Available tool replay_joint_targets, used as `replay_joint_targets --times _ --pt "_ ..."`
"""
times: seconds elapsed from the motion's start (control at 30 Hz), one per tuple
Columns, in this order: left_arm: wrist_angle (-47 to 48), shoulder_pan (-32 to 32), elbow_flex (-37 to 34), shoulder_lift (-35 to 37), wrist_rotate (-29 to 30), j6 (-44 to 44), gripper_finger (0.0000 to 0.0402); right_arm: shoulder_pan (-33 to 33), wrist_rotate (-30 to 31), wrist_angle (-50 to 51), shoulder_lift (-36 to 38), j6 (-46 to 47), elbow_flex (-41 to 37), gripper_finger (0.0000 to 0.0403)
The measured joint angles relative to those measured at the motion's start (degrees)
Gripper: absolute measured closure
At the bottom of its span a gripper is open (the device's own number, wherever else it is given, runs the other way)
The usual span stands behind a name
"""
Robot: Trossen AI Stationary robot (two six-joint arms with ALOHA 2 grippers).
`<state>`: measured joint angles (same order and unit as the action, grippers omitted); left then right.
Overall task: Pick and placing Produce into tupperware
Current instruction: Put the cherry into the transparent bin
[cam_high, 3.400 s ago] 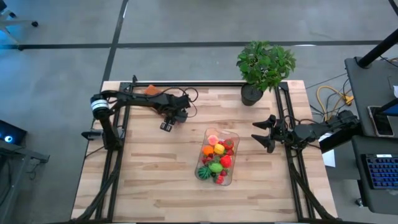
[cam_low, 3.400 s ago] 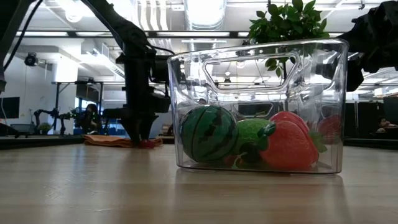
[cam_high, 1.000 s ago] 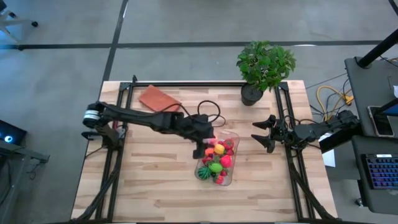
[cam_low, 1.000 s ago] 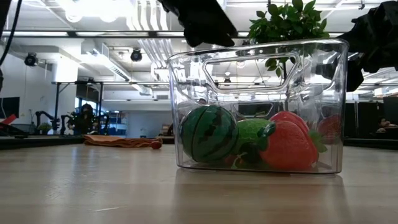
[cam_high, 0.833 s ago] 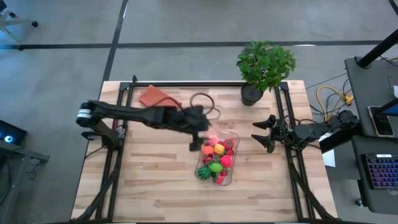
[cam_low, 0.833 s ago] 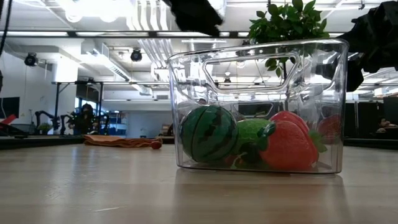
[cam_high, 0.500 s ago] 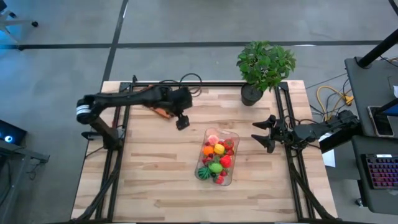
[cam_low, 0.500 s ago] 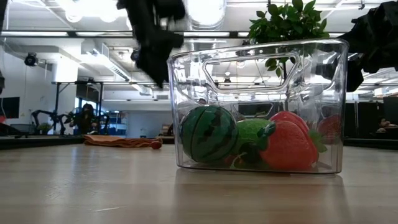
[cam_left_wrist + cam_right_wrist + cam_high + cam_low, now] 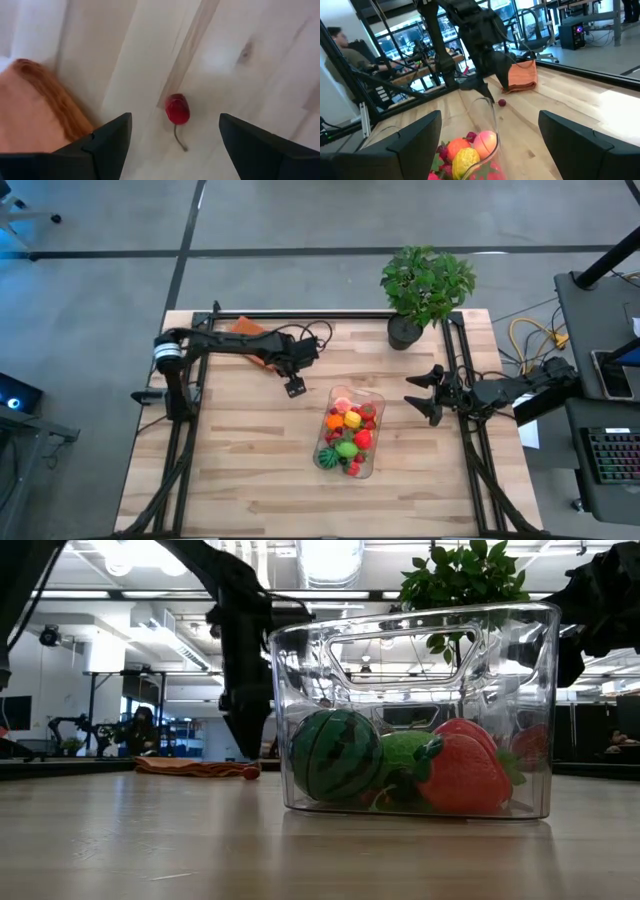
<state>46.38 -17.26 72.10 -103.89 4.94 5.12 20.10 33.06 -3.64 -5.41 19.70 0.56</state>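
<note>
Pale wooden planks make up the table (image 9: 230, 470) I am working over, with grey floor around it. At the far left lies a flat orange-brown cloth pad (image 9: 246, 330), partly covered by my left arm. Just right of it, my left gripper (image 9: 170, 131) hangs above a small red cherry-like fruit with a thin stem (image 9: 177, 108), fingers spread wide and holding nothing. That fruit sits on bare wood just beside the pad, well apart from the tub. Further right, the clear rectangular plastic tupperware (image 9: 374, 463) already holds a heap of toy produce (image 9: 348, 432): red, orange, yellow and green pieces, including a striped green melon (image 9: 335, 755) and a big strawberry (image 9: 464, 768). I judge the job nearly finished, with this one fruit the only piece I can see left out. At the right edge my right gripper (image 9: 428, 393) waits, fingers parted and empty, near a potted leafy plant (image 9: 425, 285). Pieces at the bottom of the heap are hidden from me.
</note>
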Motion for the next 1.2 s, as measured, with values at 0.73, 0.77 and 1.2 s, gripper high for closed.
replay_joint_targets --times 0.73,0.77,1.2 --pt "-3.47 -1.99 0.27 -5.16 -1.53 -2.94 0.0173 -0.02 0.00 0.00 0.00 0.00 0.00 0.0078" --pt "-3.45 -2.29 0.20 -5.16 -1.61 -2.79 0.0184 -0.01 0.00 0.00 0.00 0.00 0.00 0.0078" --pt "-1.75 -4.06 0.62 -5.09 -6.37 -1.58 0.0295 -0.02 0.00 0.00 0.00 0.00 0.00 0.0078"
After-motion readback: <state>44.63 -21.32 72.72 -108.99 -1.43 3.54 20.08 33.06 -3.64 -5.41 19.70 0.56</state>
